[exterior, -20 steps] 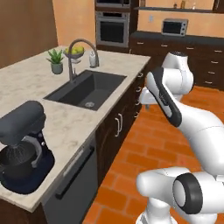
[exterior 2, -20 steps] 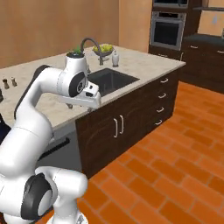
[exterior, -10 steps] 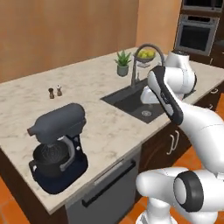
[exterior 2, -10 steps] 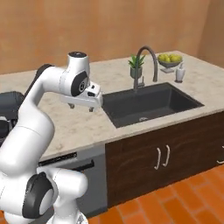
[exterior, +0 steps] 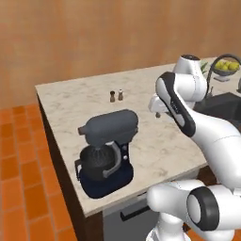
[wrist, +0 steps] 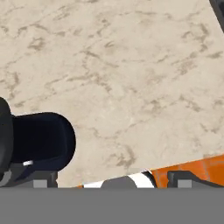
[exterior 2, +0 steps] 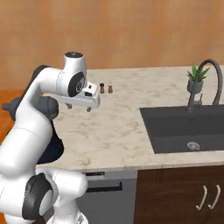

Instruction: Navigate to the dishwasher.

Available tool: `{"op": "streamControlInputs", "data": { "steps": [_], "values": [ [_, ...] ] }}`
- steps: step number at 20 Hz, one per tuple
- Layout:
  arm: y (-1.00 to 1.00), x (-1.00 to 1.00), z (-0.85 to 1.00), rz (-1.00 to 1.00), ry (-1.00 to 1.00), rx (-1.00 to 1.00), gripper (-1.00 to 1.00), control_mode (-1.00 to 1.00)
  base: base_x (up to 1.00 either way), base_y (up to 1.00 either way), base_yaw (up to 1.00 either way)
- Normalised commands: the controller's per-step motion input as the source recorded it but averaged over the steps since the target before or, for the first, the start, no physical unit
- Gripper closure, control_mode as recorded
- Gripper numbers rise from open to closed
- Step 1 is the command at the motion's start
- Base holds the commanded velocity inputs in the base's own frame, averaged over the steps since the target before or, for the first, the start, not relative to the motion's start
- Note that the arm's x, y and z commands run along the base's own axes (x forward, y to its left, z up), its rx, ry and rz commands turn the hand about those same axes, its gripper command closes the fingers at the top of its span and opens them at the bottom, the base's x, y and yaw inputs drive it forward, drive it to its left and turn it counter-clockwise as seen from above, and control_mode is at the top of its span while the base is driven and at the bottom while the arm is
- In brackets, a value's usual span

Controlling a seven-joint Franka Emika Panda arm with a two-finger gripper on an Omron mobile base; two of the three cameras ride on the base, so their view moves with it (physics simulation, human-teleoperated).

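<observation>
The base has swung round — the whole scene shifted, and the dishwasher (exterior 2: 107, 199) now sits directly below the bench (exterior 2: 122, 131), just ahead. Nearly arrived, probably. The end effector (exterior 2: 89, 107) hovers empty; its opening I cannot tell.

Glossy white arm (exterior 2: 30, 127), dark joints

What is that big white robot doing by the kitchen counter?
It is driving through the kitchen to get to the dishwasher, the grey panel with a dark bar handle under the counter. The dishwasher sits right in front of the robot's base. The gripper hangs above the marble top and holds nothing; whether its fingers are open is hard to tell. A dark stand mixer stands on the counter, with two small shakers farther back and a black sink with a curved faucet off to the side.
</observation>
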Motion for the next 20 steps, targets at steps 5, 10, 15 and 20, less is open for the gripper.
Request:
{"op": "streamControlInputs", "data": {
  "steps": [5,10,15,20],
  "values": [
    [0.00,0.00,0.00,0.00,0.00,0.00,-1.00,1.00,0.62,0.00,0.38],
    [0.00,0.00,0.00,0.00,0.00,0.00,-1.00,1.00,0.77,0.00,0.40],
    [0.00,0.00,0.00,0.00,0.00,0.00,-1.00,1.00,0.85,0.00,0.42],
    [0.00,0.00,0.00,0.00,0.00,0.00,-1.00,1.00,0.66,0.00,0.39]
  ]
}}
